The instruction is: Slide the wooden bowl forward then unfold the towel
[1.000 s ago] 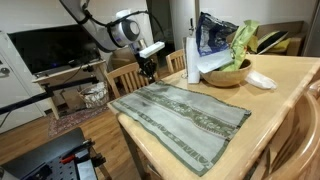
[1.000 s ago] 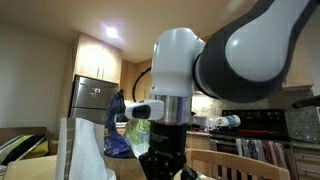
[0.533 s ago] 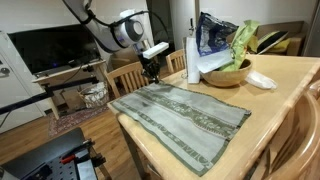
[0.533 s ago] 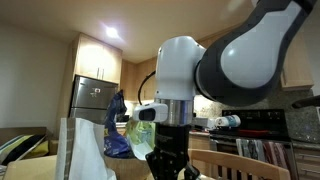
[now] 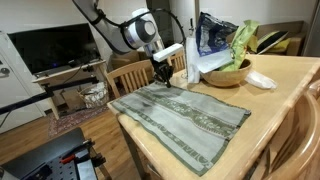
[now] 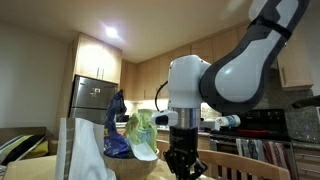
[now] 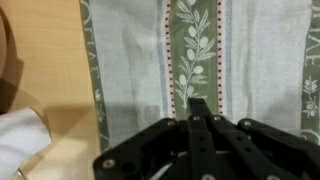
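Note:
The grey-green striped towel (image 5: 180, 112) lies spread flat on the wooden table (image 5: 285, 95). In the wrist view its olive-patterned stripe (image 7: 190, 50) runs right under me. The wooden bowl (image 5: 228, 72) stands at the table's far side, beyond the towel, holding a green plastic packet and white items. My gripper (image 5: 163, 80) hangs just above the towel's far edge, beside the bowl. Its fingers (image 7: 197, 103) are pressed together with nothing between them. In an exterior view from behind, the gripper (image 6: 180, 168) points down next to the green packet.
A white object (image 5: 192, 58) and a blue bag (image 5: 213, 35) stand behind the bowl. A crumpled white plastic bag lies to its right. Wooden chairs (image 5: 125, 75) flank the table. A white object (image 7: 20, 135) shows at the wrist view's lower left.
The arm has swung right, from beyond the table's edge to over the towel's far edge, closer to the bowl. The towel and bowl have not moved.

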Motion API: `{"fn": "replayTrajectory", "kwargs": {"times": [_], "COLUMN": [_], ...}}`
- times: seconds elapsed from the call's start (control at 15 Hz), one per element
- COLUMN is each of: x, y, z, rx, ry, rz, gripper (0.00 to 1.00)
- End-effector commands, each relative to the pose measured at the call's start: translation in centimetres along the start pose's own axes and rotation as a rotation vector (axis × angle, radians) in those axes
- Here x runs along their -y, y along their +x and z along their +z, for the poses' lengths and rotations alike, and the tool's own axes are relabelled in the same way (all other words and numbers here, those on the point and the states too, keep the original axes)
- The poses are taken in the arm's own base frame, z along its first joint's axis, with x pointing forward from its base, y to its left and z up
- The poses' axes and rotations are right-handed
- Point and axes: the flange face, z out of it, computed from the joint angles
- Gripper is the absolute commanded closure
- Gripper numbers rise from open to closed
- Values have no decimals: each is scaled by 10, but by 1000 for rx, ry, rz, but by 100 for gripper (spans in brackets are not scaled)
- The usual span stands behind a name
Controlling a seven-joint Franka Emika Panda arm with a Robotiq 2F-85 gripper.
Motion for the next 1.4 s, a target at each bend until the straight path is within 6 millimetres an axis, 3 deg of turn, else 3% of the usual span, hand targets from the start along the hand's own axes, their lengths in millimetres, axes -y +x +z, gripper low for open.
{"fn": "replayTrajectory", "kwargs": {"times": [0.0,0.4,0.87,1.33], "x": [-4,-11,-17,-25], "y": [-13,-37,-41,-89], "z": [8,27,60,68], "rx": [-11,-9,26,69], "ry": [13,23,-30,-56], "rz": [91,220,259,457], "gripper": [97,97,97,97]}}
